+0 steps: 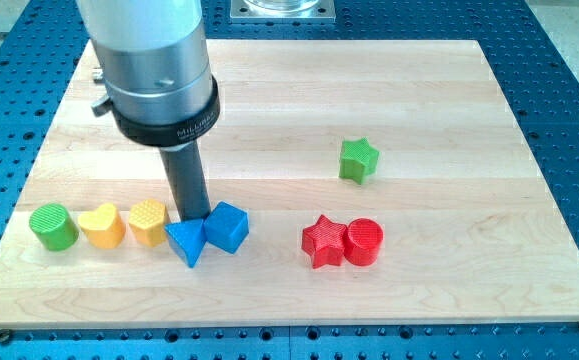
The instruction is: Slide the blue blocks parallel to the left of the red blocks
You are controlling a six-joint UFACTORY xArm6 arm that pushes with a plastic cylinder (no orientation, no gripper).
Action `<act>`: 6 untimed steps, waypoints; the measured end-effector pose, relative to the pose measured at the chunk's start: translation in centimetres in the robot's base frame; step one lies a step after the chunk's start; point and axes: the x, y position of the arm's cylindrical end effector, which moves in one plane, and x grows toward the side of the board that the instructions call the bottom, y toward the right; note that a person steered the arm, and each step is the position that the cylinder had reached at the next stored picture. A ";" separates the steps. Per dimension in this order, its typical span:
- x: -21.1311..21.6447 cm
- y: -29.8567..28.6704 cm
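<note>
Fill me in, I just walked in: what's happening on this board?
My tip sits low, just behind the blue triangular block and blue cube, which touch each other. The red star and red cylinder sit together farther toward the view's right, with a gap between the two pairs.

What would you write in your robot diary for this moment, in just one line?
my tip: low, just behind blue triangle, beside blue cube | red star touching red cylinder, to the view's right | blues touching
</note>
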 end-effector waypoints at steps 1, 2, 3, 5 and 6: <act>-3.6 2.5; -3.0 6.4; -1.2 6.2; 0.7 4.6; -0.8 2.6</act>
